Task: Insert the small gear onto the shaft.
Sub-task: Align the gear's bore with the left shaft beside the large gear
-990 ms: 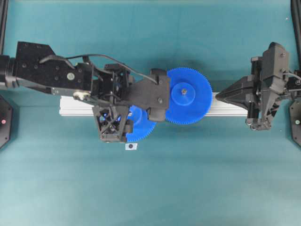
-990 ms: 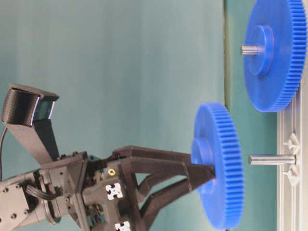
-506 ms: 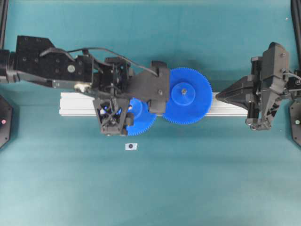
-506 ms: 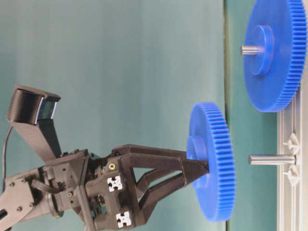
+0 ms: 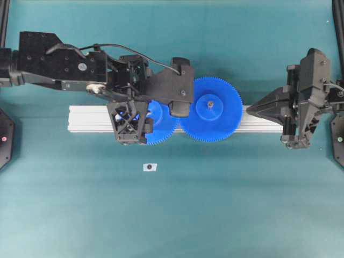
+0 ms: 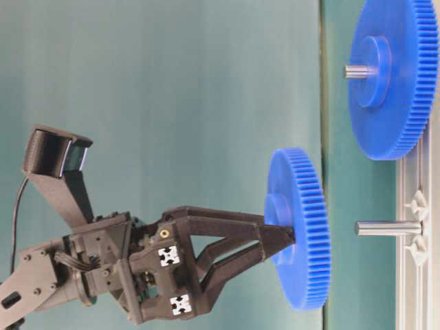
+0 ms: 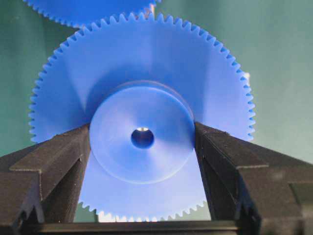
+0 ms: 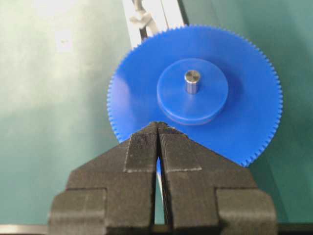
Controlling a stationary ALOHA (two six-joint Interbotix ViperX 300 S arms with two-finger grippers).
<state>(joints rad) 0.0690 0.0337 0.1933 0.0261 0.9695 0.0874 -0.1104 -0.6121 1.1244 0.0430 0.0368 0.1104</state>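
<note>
Above the shaft [image 6: 387,227], small gear [image 6: 297,238] clamped in left hand [image 6: 278,237]

Even, soft light — a pale glare patch on the teal table mat [image 8: 49,7] beside the blurred black right gripper [image 8: 157,128].

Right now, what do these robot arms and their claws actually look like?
Both arms are matt black with blocky, bolted segments. The left arm has a thin black cable looping along its top. The left gripper has long strutted fingers, small white square markings on its body and a boxy camera above. The right gripper has ribbed black fingertips.
</note>
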